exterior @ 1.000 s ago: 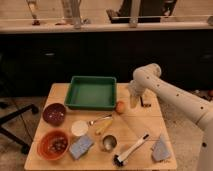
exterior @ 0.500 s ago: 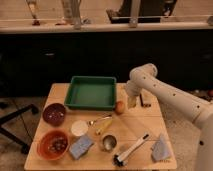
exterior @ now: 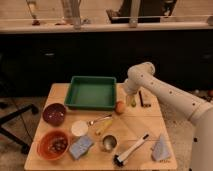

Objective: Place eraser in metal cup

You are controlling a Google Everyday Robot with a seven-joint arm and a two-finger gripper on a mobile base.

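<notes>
The eraser (exterior: 144,99) is a small dark oblong block lying near the table's right back edge. My gripper (exterior: 131,100) hangs from the white arm (exterior: 150,80), low over the table just left of the eraser and right of an orange fruit (exterior: 120,107). The metal cup (exterior: 109,143) is small and shiny and stands near the front middle of the table, well away from the gripper. It looks empty.
A green tray (exterior: 92,92) sits at the back. A maroon bowl (exterior: 54,113), an orange bowl with food (exterior: 53,145), a white cup (exterior: 79,128) and a blue-grey sponge (exterior: 80,146) are on the left. A black-and-white brush (exterior: 131,149) and a grey cloth (exterior: 161,148) lie front right.
The arm has swung a little to the left, bringing the gripper closer to the orange fruit. The objects on the table have not moved.
</notes>
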